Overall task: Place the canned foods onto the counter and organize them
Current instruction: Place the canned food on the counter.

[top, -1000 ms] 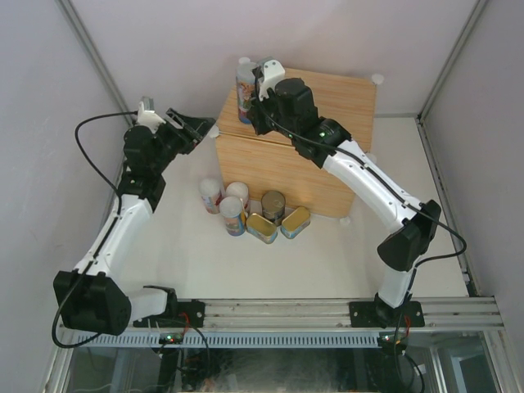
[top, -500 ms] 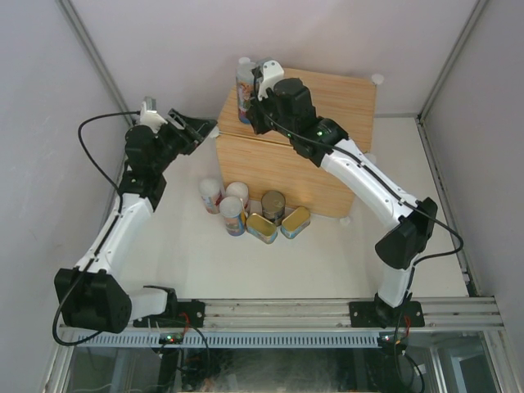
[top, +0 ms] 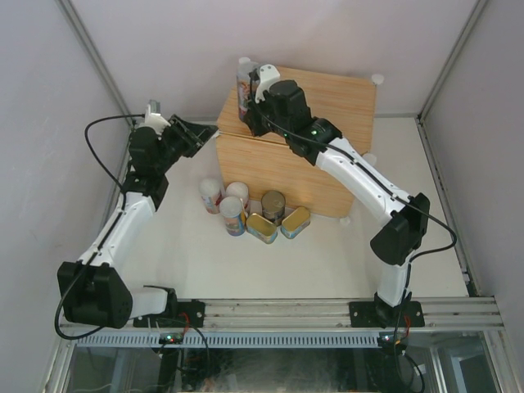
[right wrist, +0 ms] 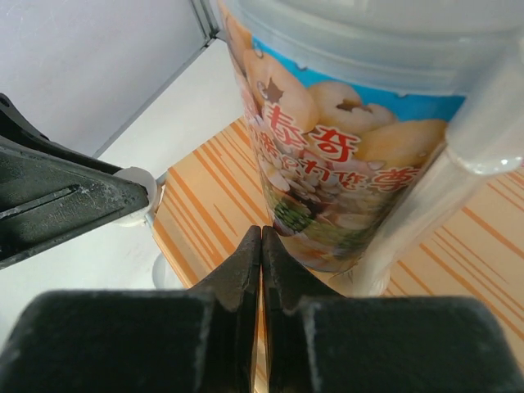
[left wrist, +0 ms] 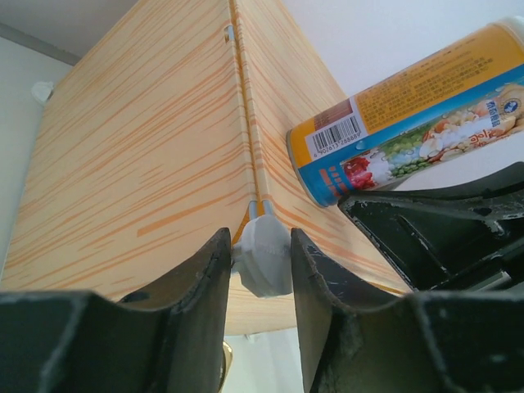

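One tall white-lidded can [top: 244, 86] with a colourful label stands upright on top of a light wood-grain cabinet [top: 327, 98], at the cabinet's far left corner. The cabinet itself stands toward the far side of a white desk [top: 246, 270]. Six more cans sit grouped on the desk just in front of the cabinet's near face: three tall white-lidded cans [top: 232, 214], a dark can with a metal top [top: 273, 205], and two flat gold tins [top: 262, 228] lying side by side farthest out from the cabinet. The right end effector [right wrist: 260, 236] hovers over the cabinet's top beside the upright can. Its fingers are pressed fully together and grip nothing, and whether they touch the can is unclear. The left end effector [left wrist: 259, 239] is at the cabinet's near left top corner, its fingers nearly together and pinched on either side of the white round connector [left wrist: 264, 264] fitted there. The left wrist view shows the upright can's barcode and orange-and-blue label just past that corner.
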You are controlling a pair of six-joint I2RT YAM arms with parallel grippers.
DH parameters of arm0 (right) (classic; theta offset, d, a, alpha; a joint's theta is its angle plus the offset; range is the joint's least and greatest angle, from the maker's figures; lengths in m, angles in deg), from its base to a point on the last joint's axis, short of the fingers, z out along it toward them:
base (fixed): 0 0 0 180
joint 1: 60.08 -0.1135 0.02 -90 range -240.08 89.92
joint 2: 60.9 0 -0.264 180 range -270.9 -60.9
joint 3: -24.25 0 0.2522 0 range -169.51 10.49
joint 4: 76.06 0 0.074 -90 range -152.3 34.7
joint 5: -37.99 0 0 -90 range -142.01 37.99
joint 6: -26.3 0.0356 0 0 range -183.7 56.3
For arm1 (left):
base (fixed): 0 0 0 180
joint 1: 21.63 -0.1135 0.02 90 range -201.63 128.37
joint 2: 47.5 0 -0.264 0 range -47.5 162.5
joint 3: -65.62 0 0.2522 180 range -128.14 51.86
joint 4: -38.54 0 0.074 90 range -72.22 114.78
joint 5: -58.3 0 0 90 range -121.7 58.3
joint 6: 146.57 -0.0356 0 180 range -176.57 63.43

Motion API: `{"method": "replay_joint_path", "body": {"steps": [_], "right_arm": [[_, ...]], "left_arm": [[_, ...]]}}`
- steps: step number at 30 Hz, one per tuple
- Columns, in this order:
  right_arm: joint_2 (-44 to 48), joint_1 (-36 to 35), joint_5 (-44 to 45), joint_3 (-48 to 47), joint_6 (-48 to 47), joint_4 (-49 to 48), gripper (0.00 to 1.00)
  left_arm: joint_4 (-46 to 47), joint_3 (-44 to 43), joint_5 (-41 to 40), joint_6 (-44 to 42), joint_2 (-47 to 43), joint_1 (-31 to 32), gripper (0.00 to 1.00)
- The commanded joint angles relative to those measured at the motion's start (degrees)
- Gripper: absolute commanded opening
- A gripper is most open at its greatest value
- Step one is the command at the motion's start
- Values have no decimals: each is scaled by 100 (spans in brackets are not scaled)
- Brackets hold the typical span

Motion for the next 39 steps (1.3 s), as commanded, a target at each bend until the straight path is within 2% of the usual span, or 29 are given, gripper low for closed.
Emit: {"method": "replay_joint_path", "body": {"steps": [1, 16, 25, 39], "right_arm": [[-20, 94, 39, -310, 80, -237, 0], [-279, 218, 25, -567, 31, -157, 0], [-252, 157, 45, -657, -122, 117, 0], [491, -19, 282, -4, -222, 150, 0]], "left_arm": [[413, 187, 235, 100, -45, 6, 37], [548, 419, 182, 129, -196, 5, 17], [552, 466, 158, 146, -299, 6, 13], [284, 682, -203, 166, -714, 7, 8]]}}
